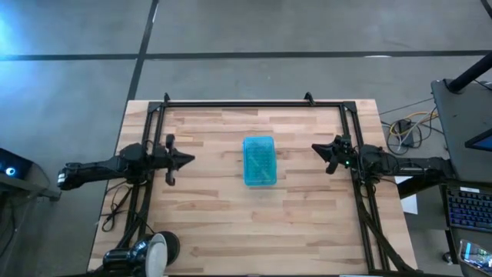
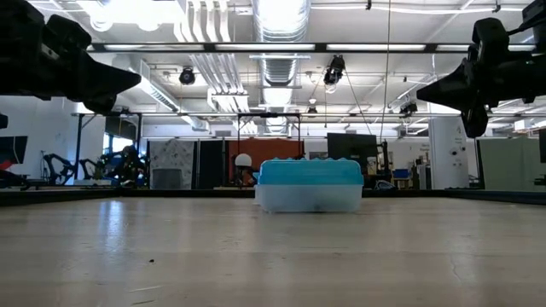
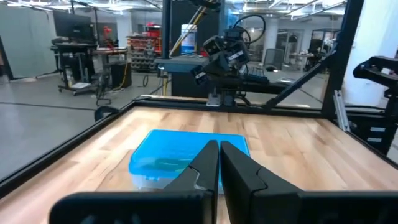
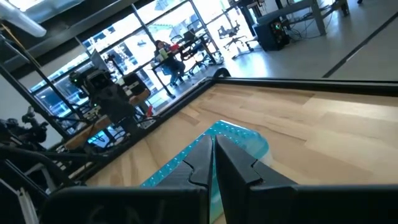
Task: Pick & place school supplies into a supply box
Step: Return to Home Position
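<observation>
High view showed the supply box (image 1: 259, 161) closed mid-table (image 1: 307, 223), no loose supplies visible (packing looked finished), with the left gripper (image 1: 188, 159) and right gripper (image 1: 315, 148) flanking it well apart, jaws pressed together.

1. The left arm (image 1: 100, 165) and right arm (image 1: 400, 164) are showing as dark, slim, jointed links.
2. The left gripper (image 3: 219, 144) and right gripper (image 4: 211, 138) are showing matte black, angular fingers tapering into thin wedge tips.
</observation>
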{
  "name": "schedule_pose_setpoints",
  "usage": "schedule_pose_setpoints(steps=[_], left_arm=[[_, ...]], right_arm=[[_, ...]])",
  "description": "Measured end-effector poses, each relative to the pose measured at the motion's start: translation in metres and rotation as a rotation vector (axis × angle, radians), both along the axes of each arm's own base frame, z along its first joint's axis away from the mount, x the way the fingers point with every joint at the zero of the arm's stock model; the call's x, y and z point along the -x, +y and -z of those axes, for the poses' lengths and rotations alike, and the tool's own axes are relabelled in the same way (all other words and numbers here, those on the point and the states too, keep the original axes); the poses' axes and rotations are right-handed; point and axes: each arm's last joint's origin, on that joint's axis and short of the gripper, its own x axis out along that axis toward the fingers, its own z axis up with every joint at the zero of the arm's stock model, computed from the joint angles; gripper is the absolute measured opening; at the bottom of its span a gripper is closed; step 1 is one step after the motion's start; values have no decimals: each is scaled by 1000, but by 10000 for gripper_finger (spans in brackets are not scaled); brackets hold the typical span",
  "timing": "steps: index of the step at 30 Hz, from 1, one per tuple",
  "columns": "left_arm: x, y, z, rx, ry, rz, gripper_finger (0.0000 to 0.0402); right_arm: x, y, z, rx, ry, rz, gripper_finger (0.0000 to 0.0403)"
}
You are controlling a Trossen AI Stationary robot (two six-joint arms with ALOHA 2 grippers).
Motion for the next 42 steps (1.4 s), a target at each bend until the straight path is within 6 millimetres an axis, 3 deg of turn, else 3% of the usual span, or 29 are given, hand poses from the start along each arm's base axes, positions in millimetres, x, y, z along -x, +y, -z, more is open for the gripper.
schedule_pose_setpoints(steps=[30,33,36,42], left_arm=[[0,0,-2,3,-19,13,0],[0,0,-2,3,-19,12,0],[0,0,-2,3,-19,10,0],[-1,0,-2,4,-14,9,0]], right_arm=[[0,0,0,2,0,0,11],[0,0,-1,82,23,-19,11],[1,5,-6,157,-20,-165,11],[3,17,-9,525,-74,-570,11]])
